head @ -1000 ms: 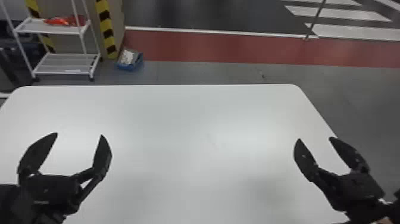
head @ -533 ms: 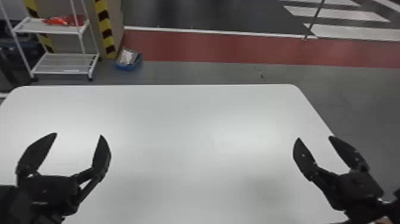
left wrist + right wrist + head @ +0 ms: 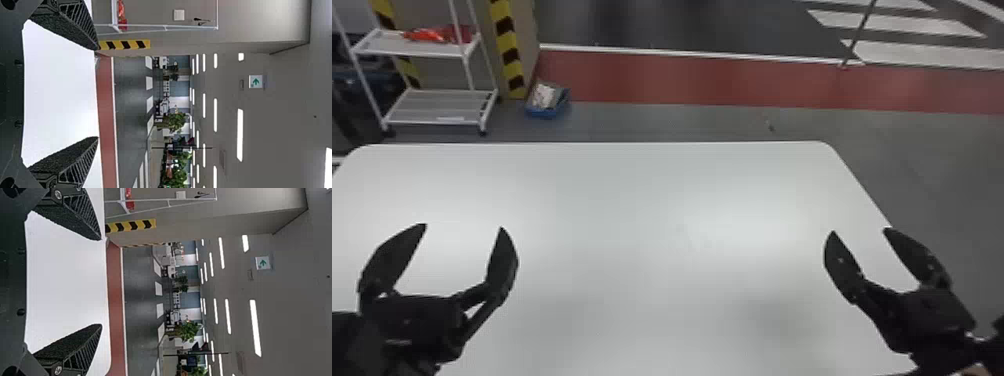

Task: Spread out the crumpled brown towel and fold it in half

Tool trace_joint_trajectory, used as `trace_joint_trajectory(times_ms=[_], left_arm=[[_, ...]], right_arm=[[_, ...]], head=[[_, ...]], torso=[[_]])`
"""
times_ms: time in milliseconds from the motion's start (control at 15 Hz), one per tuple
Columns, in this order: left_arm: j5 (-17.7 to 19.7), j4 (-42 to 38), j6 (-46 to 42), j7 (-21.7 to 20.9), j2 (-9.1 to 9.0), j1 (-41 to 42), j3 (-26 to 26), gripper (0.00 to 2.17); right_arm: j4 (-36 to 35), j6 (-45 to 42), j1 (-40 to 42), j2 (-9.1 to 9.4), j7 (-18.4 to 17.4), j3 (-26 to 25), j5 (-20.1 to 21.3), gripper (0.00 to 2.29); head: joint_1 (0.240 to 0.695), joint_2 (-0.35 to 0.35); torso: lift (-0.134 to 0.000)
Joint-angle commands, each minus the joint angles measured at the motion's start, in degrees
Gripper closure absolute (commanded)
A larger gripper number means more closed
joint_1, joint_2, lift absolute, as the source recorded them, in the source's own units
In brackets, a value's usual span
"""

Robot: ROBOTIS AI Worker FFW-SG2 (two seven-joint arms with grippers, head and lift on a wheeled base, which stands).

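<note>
In the head view, a white rack and a blue box are seen beyond the white table, above which the left gripper and right gripper are held, fingers apart. Red flooring is seen behind. The towel's place cannot be told.

In the left wrist view, the left gripper's fingers are parted; a green-arrow sign is seen.

In the right wrist view, ceiling lights are seen beyond parted fingers.

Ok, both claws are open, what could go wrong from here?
The right claw appears near the table's right edge, so towel fabric released there might slip off. Like it, the left claw is open; if lowered too far, either could jab the table instead of pinching cloth.
</note>
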Motion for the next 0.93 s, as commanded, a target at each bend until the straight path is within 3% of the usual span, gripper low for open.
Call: trace_joint_trajectory(times_ms=[0,867], left_arm=[[0.0,0.0,0.0,0.0,0.0,0.0,0.0,0.07],[0.0,0.4,0.2,-0.1,0.0,-0.3,0.0,0.07]], right_arm=[[0.0,0.2,0.0,0.0,0.0,0.0,0.0,0.09],[0.4,0.2,-0.2,0.35,0.0,0.0,0.0,0.09]], head=[[0.695,-0.127],[0.695,-0.128]], torso=[[-0.125],[-0.125]])
